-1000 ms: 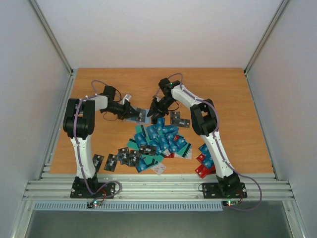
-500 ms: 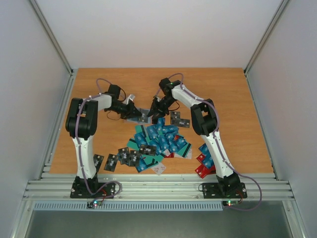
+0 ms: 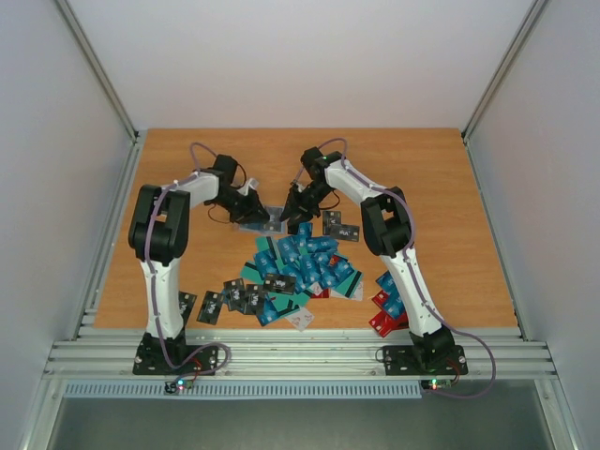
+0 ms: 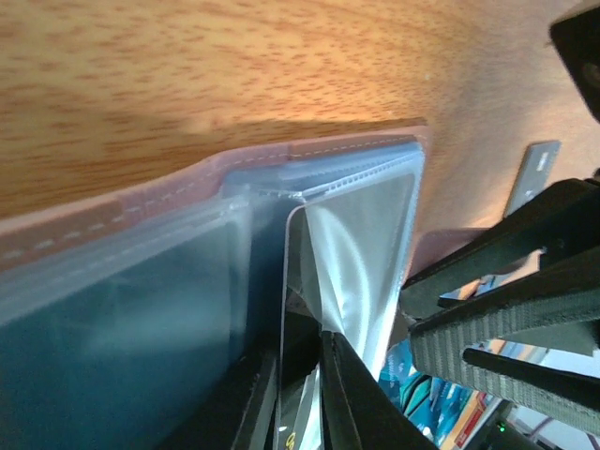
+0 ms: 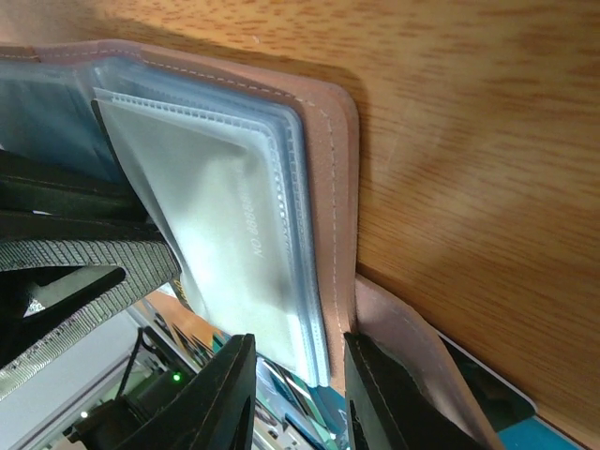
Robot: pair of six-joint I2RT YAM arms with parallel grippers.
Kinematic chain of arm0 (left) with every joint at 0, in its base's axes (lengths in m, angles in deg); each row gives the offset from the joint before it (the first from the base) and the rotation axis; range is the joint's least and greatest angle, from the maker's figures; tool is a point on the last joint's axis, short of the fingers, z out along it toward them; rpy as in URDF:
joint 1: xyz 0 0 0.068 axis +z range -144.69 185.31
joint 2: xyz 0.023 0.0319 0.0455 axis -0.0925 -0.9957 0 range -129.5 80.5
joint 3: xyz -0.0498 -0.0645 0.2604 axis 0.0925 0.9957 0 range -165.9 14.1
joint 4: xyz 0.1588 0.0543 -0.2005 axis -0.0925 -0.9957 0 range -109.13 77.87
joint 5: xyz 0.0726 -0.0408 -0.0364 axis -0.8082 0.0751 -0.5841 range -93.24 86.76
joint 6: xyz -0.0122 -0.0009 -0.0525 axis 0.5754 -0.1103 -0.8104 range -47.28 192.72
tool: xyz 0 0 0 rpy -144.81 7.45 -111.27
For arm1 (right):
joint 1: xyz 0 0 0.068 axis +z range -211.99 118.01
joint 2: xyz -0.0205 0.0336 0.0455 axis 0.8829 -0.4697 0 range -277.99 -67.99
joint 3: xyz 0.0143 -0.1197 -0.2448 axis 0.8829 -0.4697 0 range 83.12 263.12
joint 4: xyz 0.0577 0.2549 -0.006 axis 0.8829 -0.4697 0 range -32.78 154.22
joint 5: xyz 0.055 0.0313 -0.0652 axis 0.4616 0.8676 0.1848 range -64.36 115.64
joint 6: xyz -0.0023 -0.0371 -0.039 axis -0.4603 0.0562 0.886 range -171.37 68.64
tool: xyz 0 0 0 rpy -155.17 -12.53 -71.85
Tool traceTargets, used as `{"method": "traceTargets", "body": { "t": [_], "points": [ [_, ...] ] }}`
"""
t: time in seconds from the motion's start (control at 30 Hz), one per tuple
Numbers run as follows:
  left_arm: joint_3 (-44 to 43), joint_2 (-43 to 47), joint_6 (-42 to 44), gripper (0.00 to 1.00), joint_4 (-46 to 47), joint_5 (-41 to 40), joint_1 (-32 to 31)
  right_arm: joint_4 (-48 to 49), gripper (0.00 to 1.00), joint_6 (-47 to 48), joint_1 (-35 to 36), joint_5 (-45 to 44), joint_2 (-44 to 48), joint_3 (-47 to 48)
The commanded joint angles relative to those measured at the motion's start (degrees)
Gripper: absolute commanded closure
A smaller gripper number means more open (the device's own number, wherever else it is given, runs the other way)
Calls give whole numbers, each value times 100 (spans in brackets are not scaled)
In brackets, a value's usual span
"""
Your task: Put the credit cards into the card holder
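Credit cards lie in a loose heap, mostly blue and teal, at the middle of the wooden worktop in the top view. A row of black cards lies toward the left arm's base and a few red cards lie by the right arm's base. Beyond the heap lies the card holder, with the left gripper at its left side and the right gripper at its right. From here neither gripper's opening can be made out.

The left wrist view shows the card holder lying open on the worktop. Its pinkish-brown stitched cover frames clear plastic sleeves, and one sleeve on the left holds a dark blue card. The left gripper has its fingers only a narrow way apart, with the pale edge of a card or sleeve standing between them. Whether they pinch it I cannot tell. The right gripper's ribbed fingers reach in from the right, at the holder's edge.

In the right wrist view the right gripper is closing on the card holder. One finger sits against the stack of clear sleeves and the other against the pink cover's edge. A teal card shows beneath the cover at the lower right.
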Motion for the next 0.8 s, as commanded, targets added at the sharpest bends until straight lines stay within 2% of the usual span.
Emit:
{"method": "traceTargets", "body": {
  "t": [0.0,0.47,0.57,0.77],
  "points": [
    [-169,35,-208,83,-623,-608,-109,-8,73,-194,46,-101,2,164],
    [-735,-33,-339,82,-1306,-1302,-308,-26,74,-339,66,-280,90,142],
    [-833,-16,-332,68,-1444,-1356,-341,-22,74,-368,88,-310,121,145],
    [-752,246,-300,51,-1509,-1264,-352,3,75,-380,92,-391,244,140]
  ]
}}
